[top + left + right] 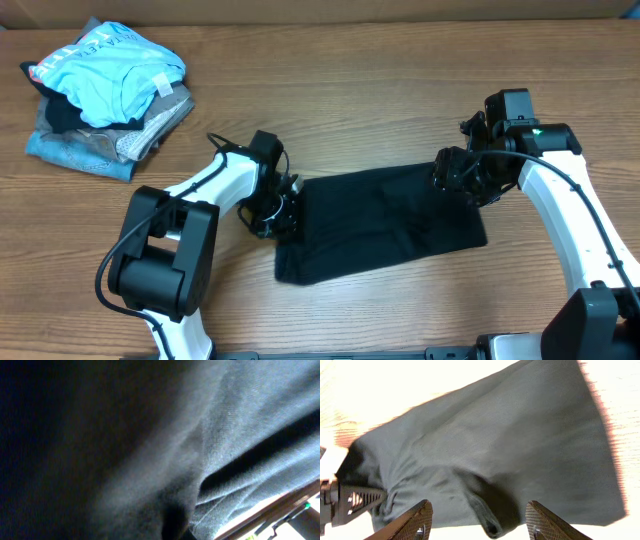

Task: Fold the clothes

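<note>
You are partway through the fold, I think. The plain black short-sleeved T-shirt of soft cloth [385, 215] lies as a long flat strip in the middle of the brown wooden desk [380, 80]. Your left hand [278, 212] is at the shirt's left end and your right hand [458, 178] is at its right end. The right fingers [415, 522] are spread wide over a bump of cloth. The left wrist view shows only dark cloth (no fingers), so I cannot tell that hand's grip. Next you likely need to pinch one end and lay it over the other.
</note>
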`<action>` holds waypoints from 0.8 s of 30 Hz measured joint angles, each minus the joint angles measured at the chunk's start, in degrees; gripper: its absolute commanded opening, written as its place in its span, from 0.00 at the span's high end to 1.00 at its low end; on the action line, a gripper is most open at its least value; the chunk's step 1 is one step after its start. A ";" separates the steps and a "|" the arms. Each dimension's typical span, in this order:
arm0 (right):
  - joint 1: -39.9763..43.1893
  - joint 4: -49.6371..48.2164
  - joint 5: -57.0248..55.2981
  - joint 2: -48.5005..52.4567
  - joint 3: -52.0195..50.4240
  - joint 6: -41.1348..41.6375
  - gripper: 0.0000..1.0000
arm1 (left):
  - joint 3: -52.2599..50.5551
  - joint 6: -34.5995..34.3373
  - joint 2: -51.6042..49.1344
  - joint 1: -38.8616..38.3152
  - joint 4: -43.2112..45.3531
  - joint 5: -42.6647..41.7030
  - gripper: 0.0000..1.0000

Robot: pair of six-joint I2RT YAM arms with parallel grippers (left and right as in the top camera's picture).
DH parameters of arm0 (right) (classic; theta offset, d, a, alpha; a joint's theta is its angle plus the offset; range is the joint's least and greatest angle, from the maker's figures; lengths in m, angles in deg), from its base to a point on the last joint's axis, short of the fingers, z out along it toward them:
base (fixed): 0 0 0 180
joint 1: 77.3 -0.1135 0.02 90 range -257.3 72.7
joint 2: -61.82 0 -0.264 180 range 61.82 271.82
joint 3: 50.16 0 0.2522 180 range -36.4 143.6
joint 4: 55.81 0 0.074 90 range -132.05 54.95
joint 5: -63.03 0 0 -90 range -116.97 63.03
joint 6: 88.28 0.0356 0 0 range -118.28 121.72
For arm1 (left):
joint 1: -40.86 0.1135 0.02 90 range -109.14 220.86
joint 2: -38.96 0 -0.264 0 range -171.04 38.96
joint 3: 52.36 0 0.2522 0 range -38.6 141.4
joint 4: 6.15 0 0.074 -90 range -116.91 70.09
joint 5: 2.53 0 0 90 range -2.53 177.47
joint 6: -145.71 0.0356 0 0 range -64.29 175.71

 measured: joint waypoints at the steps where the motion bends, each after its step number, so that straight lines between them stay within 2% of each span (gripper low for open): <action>1: 0.00 0.02 -0.04 0.00 0.00 0.02 0.37 | 0.79 0.07 -0.33 0.66 -3.72 1.18 0.96; 5: 0.00 0.00 -0.35 0.00 0.00 0.02 0.37 | 6.93 0.63 -1.16 6.29 -17.94 6.91 0.96; 8: 0.00 -0.11 -0.48 0.00 0.00 0.02 0.37 | 19.37 1.64 -1.25 11.91 -27.98 12.41 0.96; 11: 0.02 -0.22 -0.48 0.00 0.02 0.02 0.37 | 30.27 1.88 -1.33 13.64 -32.26 14.25 0.96; 15: 0.00 -0.20 -0.48 0.00 0.02 0.02 0.37 | 39.67 1.86 -1.18 11.13 -32.59 13.38 0.96; 19: 0.00 -0.20 -0.48 0.00 0.02 0.02 0.37 | 40.70 1.16 -1.01 4.68 -30.21 12.52 0.95; 24: 0.00 -0.22 -0.46 0.00 0.02 0.02 0.37 | 40.15 -2.86 -1.22 -6.40 -24.74 13.42 0.93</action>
